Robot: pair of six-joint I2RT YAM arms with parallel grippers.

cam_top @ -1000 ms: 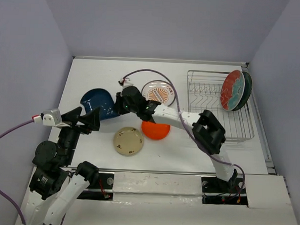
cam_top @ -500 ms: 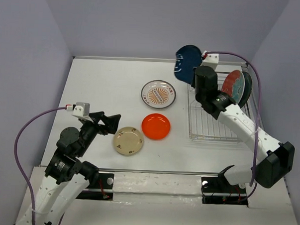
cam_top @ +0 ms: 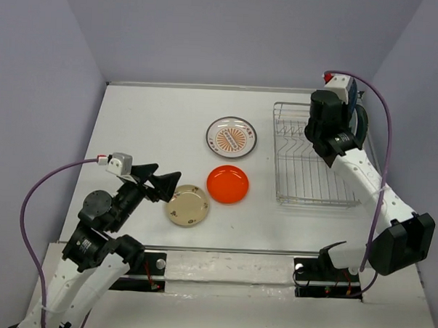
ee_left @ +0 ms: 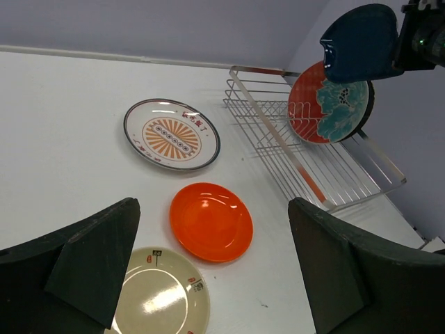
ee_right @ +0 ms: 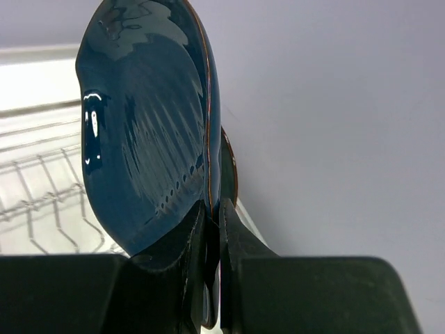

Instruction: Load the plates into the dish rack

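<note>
Plates: six in all, two of them in the rack (cam_top: 306, 171), one carried and three flat on the table (cam_top: 148, 117).

The blue plate (ee_right: 146, 125) stands on edge in the right gripper (ee_right: 212, 217), whose fingers are closed almost together on the lower rim, one on each face. It hangs above the far right end of the rack. In the left wrist view it overlaps the top of the floral plate (ee_left: 328, 104); whether the two touch cannot be told.

The floral plate stands upright among the tines at the rack's far right end. The grey plate (ee_left: 370, 108) is just behind it and shows only as a dark edge. The rest of the rack's rows hold nothing.

On the table left of the rack:
- The sunburst plate (cam_top: 232, 136) lies farthest from the arms.
- The orange plate (cam_top: 227, 184) lies nearer, just left of the rack's near corner.
- The cream plate (cam_top: 188, 205) lies nearest the arms and close beside the orange plate; the two do not touch.

The left gripper (cam_top: 160, 180) is over the near left part of the table, its fingers spread wide and holding nothing. From above, one fingertip reaches the left edge of the cream plate. In its wrist view that plate lies low between the two fingers.
</note>
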